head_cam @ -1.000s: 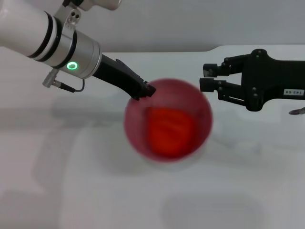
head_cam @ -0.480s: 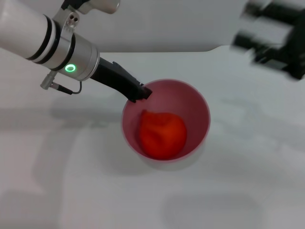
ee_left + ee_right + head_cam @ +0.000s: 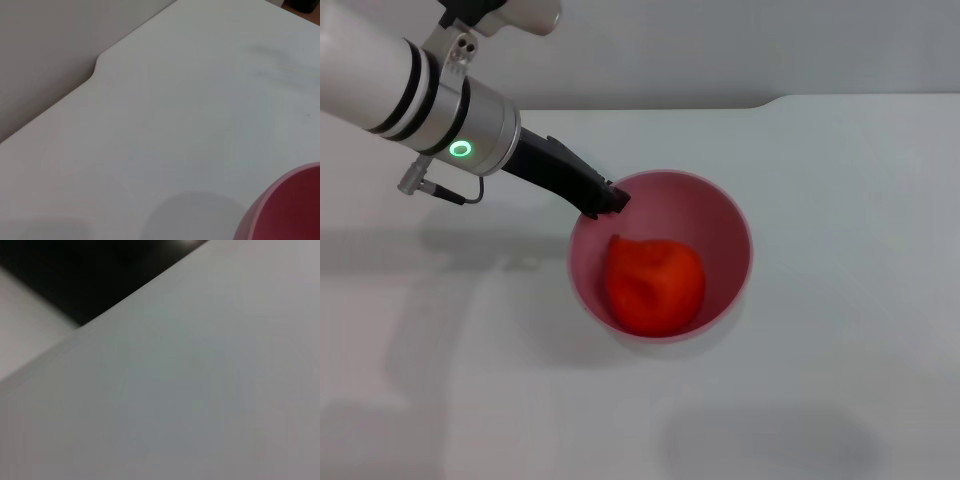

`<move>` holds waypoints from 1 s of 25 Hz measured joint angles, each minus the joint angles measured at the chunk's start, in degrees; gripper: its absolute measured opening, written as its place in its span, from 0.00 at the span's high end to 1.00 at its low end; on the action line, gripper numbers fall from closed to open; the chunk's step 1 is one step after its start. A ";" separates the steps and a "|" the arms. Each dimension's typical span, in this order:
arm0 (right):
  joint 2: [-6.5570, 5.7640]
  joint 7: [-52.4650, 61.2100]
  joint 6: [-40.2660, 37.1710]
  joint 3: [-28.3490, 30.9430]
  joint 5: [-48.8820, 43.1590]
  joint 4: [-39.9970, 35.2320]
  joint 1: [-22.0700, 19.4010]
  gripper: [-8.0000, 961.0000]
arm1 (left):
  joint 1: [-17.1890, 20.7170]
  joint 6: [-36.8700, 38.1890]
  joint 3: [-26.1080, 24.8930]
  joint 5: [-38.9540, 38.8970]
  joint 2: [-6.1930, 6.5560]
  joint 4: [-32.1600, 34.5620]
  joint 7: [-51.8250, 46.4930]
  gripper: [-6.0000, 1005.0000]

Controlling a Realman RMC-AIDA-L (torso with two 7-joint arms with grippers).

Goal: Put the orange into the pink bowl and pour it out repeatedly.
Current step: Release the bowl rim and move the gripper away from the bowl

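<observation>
table (image 3: 840,200): we are seeing it spreading white under everything | left arm (image 3: 410,95): we are reaching in from the left | pink bowl (image 3: 725,215): held upright above the table | orange (image 3: 655,285): lying inside the bowl | left gripper (image 3: 605,200): we are clamping the bowl's far-left rim | right gripper: we are not seeing it.

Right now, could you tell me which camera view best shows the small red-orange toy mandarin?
The head view: the red-orange mandarin lies unobscured inside the glossy pink plastic bowl. The left wrist view catches only the bowl's edge; the right wrist view shows neither.
</observation>
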 joint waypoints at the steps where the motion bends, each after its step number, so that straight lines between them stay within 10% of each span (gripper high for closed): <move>1: 0.02 -1.22 -1.01 0.86 1.97 2.50 -0.09 0.32 | 0.34 -0.17 -0.16 0.02 0.00 -0.06 -0.37 0.95; 8: -0.19 -6.58 -6.90 5.20 12.14 17.62 0.22 0.32 | 0.87 -1.12 -0.68 0.10 0.09 -2.47 -1.63 0.95; 25: -0.31 -7.43 -7.47 5.32 11.39 19.29 1.55 0.32 | 1.82 -3.78 -0.09 4.95 0.38 -5.72 -3.75 0.95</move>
